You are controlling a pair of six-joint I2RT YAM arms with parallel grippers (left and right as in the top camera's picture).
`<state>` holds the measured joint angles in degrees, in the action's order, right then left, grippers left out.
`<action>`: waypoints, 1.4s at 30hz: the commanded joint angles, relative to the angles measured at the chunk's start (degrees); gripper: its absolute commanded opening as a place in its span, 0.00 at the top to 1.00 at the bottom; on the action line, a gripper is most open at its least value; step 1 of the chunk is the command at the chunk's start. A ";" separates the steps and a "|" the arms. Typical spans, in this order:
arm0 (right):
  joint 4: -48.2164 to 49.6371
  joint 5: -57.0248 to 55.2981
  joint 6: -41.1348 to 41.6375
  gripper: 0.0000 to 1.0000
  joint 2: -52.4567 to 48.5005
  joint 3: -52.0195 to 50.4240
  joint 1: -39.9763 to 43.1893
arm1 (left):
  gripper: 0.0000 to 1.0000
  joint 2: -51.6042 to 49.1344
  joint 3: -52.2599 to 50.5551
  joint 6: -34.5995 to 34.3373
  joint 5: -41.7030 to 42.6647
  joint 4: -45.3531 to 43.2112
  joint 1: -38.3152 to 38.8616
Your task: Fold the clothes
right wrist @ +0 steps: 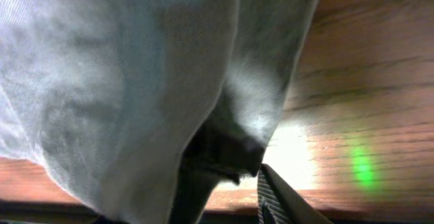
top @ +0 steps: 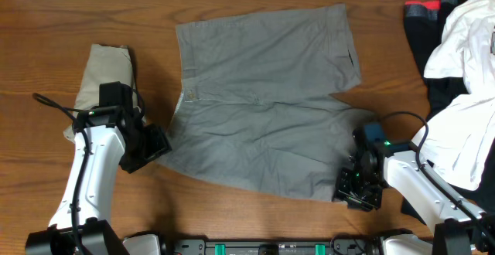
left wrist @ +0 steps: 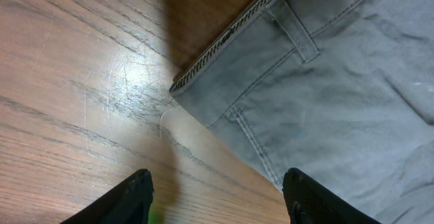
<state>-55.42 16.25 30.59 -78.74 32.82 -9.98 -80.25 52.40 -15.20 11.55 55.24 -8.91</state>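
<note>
The grey shorts (top: 263, 100) lie spread flat on the middle of the table, waistband to the left. The khaki-beige shorts (top: 104, 73) lie folded at the left. My left gripper (top: 152, 147) is open and empty just left of the grey waistband's near corner (left wrist: 186, 83); its fingers (left wrist: 217, 198) straddle the cloth's edge. My right gripper (top: 357, 189) is at the near right leg hem. In the right wrist view the grey cloth (right wrist: 135, 81) drapes over one finger; the other finger (right wrist: 274, 200) stands apart from it, with the table showing between.
A pile of other clothes, white (top: 464, 46) and black with a red band (top: 424, 9), lies at the right edge, beside my right arm. The table's front edge runs nearer to me than both grippers.
</note>
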 commanded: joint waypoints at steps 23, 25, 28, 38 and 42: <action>2.14 -2.71 2.62 0.60 -6.73 -0.35 -0.48 | 0.36 0.52 0.33 0.33 -0.90 -0.09 -0.17; 2.10 -2.71 2.60 0.74 -6.73 -0.35 -0.48 | 0.36 0.52 0.33 0.33 -0.87 -0.15 -0.17; 2.08 -2.71 2.60 0.93 -6.73 -0.33 -0.46 | 0.36 0.52 0.33 0.35 -0.87 0.02 -0.17; -0.83 -2.69 0.70 0.99 -6.64 2.89 0.48 | 0.36 0.52 0.33 0.35 -0.90 -0.02 -0.20; -5.46 -2.75 -1.01 0.99 -6.47 7.91 0.87 | 0.36 0.52 0.33 0.48 -0.90 0.26 -0.20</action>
<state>-59.24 14.98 31.48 -85.03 36.82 -9.67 -80.25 52.40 -15.20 11.53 55.18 -8.91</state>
